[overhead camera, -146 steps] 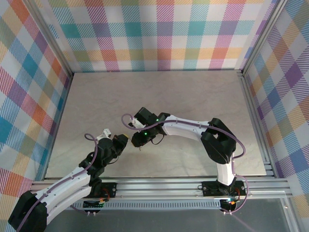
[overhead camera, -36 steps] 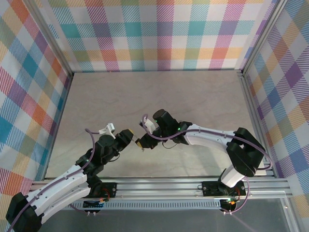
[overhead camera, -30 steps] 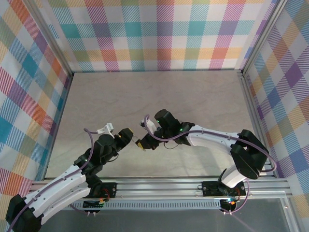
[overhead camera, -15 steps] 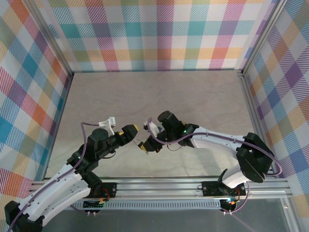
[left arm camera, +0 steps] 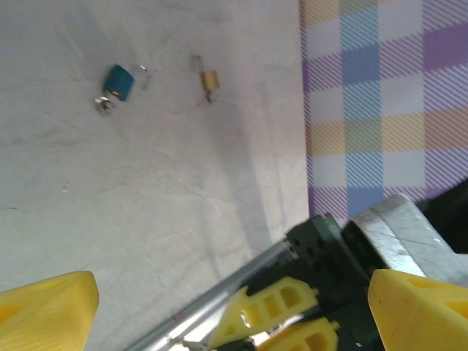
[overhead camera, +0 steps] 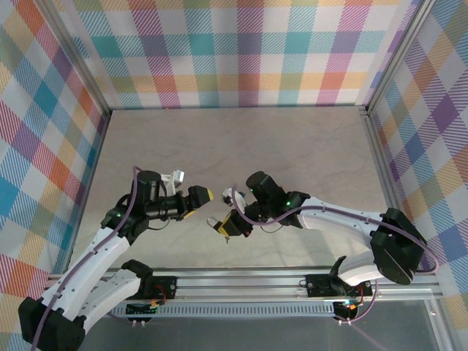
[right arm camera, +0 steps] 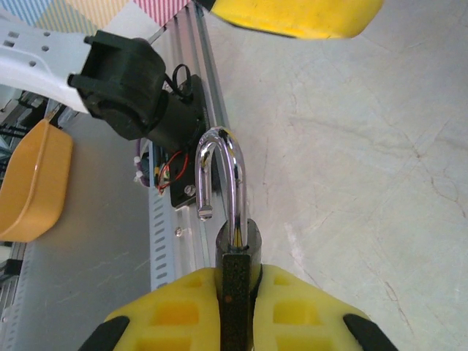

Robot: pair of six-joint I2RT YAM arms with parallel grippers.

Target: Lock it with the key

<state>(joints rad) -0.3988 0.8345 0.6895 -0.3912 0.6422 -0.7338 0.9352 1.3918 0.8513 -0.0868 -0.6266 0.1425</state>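
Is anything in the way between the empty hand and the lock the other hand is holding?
Nothing visible. Only a bare gap separates the open left hand from the padlock pinched in the right hand.

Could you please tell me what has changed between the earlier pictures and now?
The left end effector opened and drew back from the padlock. The right end effector carried the padlock slightly right and back toward the robot. The right end effector also closed on the padlock, whose shackle stands open.
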